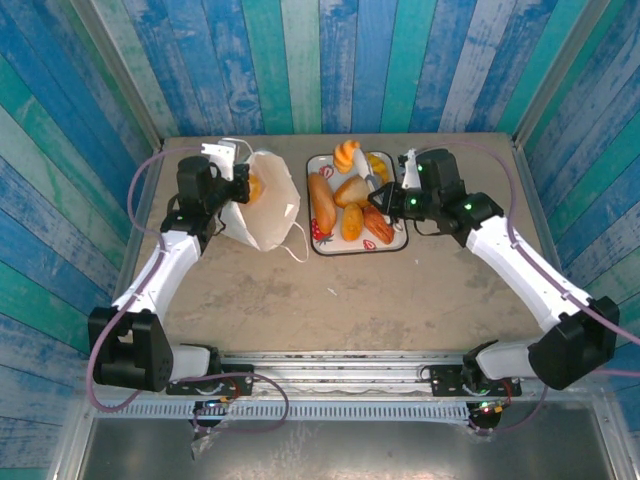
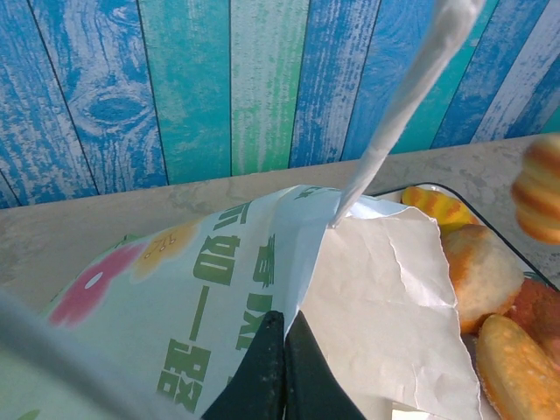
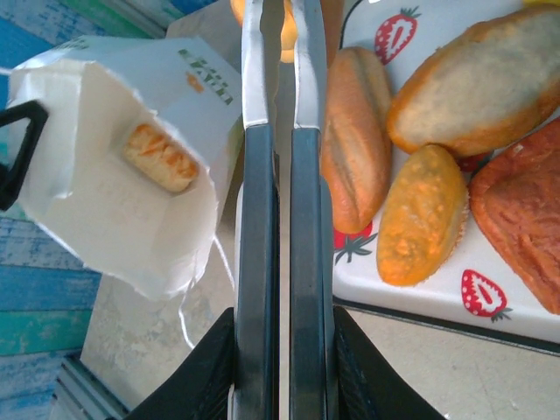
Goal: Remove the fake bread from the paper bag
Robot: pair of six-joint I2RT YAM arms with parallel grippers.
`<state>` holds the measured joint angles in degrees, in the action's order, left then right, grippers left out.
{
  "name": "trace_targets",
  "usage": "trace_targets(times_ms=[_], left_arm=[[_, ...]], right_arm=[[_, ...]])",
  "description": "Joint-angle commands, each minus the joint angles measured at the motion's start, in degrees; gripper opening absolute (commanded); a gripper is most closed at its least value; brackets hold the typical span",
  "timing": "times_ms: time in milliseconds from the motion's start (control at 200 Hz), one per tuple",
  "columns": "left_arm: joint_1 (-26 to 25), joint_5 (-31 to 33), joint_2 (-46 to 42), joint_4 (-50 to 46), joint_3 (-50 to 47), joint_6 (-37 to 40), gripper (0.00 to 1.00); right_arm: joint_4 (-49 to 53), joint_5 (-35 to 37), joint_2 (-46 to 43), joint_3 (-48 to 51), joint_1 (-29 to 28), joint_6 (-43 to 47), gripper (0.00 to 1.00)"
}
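- The right gripper [image 3: 284, 350] is clamped on the dark handles of the metal tongs [image 3: 258, 219]. The toy pastries are small and glossy, so I judge the tongs serve as a longer, narrower reach than the fingers alone.
- The 2 tong blades run almost parallel with a thin gap between them. An orange ridged piece [image 1: 347, 155] sits at their tips over the far end of the tray. I cannot tell whether it is pinched there.
- The left gripper [image 2: 284, 350] is closed on the rim of the paper bag [image 3: 105, 219]. This pinch seems meant to hold the bag's mouth open and turned toward the right arm.
- The bag lies tipped on the table just left of the tray, with 1 loop handle [image 2: 402, 114] drawn upward.
- Of the fake bread, 1 small striped roll [image 3: 159, 157] lies inside the bag, near its open mouth, apart from the tongs. It looks like a piece already bagged.
- The strawberry-print tray [image 3: 376, 289] holds at least 4 pieces, among them a long roll [image 3: 354, 131], laid side by side.
- Blue and teal planks [image 2: 262, 79] wall in the far side.
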<state>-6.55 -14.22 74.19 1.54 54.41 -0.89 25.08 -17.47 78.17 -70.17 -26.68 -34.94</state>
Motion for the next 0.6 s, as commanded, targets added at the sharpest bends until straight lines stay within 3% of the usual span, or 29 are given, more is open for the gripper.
trace_targets(times_ms=[0,596], left_arm=[[-0.1,-2.2,1.1,0.3,0.9,0.9,0.0],[-0.1,-2.7,2.4,0.6,1.2,1.3,0.0]], right_arm=[[-2.6,-4.5,4.2,-2.1,1.7,1.1,0.01],[0.6,-8.7,31.4,-23.3,4.8,3.5,0.01]])
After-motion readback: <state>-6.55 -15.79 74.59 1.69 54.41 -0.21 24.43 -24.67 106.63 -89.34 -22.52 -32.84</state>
